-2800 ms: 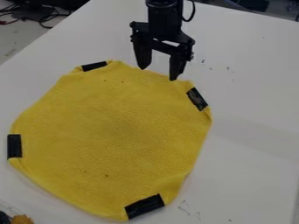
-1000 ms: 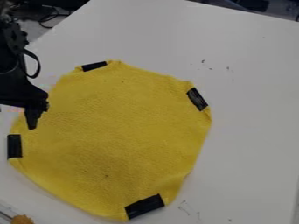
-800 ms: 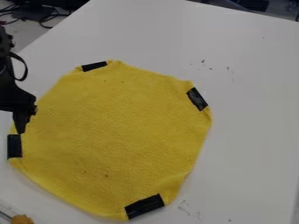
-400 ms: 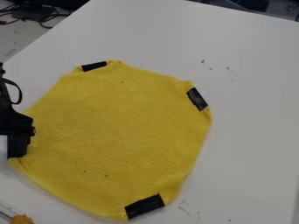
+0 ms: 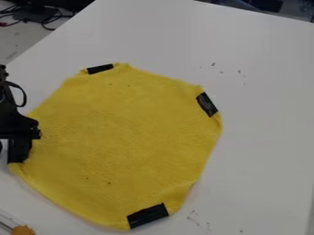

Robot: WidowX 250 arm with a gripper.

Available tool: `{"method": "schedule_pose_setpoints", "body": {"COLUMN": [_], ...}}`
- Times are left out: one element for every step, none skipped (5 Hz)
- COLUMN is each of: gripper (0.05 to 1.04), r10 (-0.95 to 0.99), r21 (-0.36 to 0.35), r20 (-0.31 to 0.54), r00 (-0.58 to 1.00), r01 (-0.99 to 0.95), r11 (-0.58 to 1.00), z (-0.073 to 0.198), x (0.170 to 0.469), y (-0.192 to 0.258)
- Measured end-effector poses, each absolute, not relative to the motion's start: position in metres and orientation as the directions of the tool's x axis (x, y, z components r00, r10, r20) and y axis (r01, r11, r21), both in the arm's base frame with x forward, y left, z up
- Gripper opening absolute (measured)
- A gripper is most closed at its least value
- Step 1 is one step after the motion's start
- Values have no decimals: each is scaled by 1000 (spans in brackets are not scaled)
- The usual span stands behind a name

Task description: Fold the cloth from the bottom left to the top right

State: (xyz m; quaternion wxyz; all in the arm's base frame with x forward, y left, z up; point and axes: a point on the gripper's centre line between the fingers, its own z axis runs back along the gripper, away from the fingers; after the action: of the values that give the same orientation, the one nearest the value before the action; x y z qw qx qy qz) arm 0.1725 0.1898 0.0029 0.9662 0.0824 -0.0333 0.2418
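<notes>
Black gripper [image 5: 18, 151] at yellow cloth's [image 5: 122, 137] lower-left edge, can't tell if spread or pinching; white tabletop [image 5: 264, 137] extends rightward past cloth.

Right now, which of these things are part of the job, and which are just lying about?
Part of the job:
- yellow cloth, spread out, to be folded
- black strips on the cloth's edge
- robot gripper, at the cloth's left edge

Just lying about:
- fuzzy orange thing, bottom left
- dark cables, top left, beyond the white table
</notes>
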Motion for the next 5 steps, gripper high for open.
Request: {"method": "schedule_pose_setpoints", "body": {"gripper": [404,214,107,75,73], "r10": [458,475,495,511,516], "r21": [150,162,176,193,259], "r20": [113,105,102,87,152], "r00": [882,874,863,855,843], "r01": [-470,-486,-505,-518,-537], "r11": [870,859,845,833,803], "z": [3,4,4,8,53], "x": [181,182,179,176,189], "y": [192,190,186,182,172]}}
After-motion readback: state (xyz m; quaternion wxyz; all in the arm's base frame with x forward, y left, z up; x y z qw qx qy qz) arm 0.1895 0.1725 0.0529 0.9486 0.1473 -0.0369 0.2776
